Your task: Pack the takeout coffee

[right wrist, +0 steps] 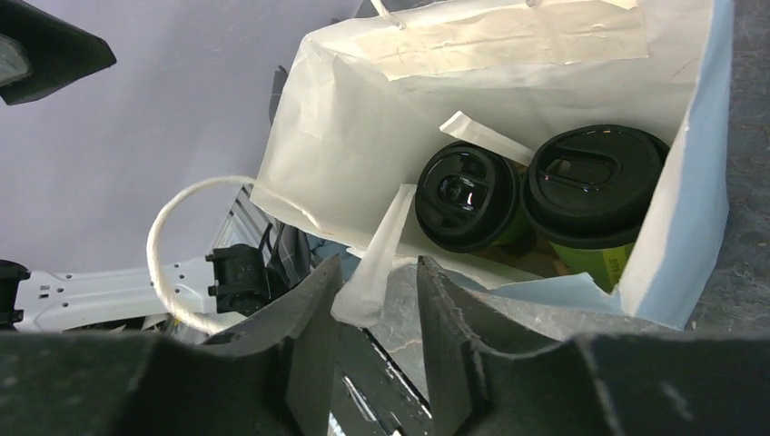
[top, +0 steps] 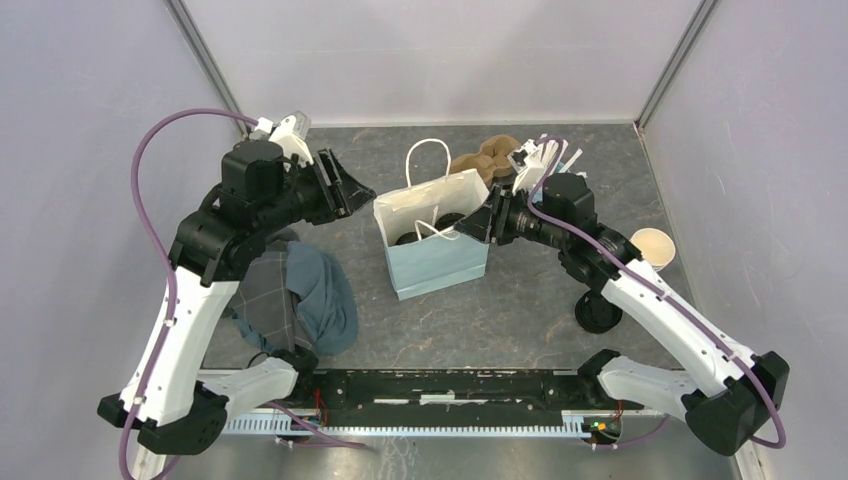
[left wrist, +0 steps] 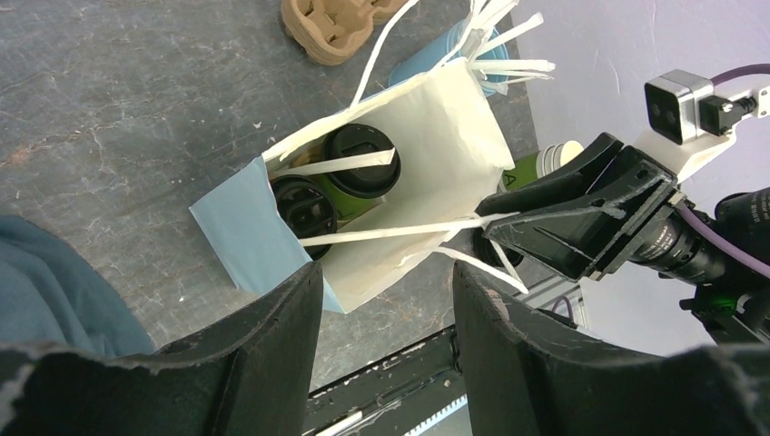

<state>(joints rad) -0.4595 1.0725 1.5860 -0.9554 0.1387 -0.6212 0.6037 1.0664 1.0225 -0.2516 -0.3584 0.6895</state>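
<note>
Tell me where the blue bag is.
Top view: the blue bag stands upright at centre, just in front of the brown cup carrier, the right gripper at its right rim.

light: bright, even, diffuse; shadows: soft; glare: glints on black lids [right wrist: 468, 193]; focus: sharp

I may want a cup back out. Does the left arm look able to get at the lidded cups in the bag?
Probably yes: the bag gapes toward the open left pincer, though white handle strips cross above the lidded cups.
</note>
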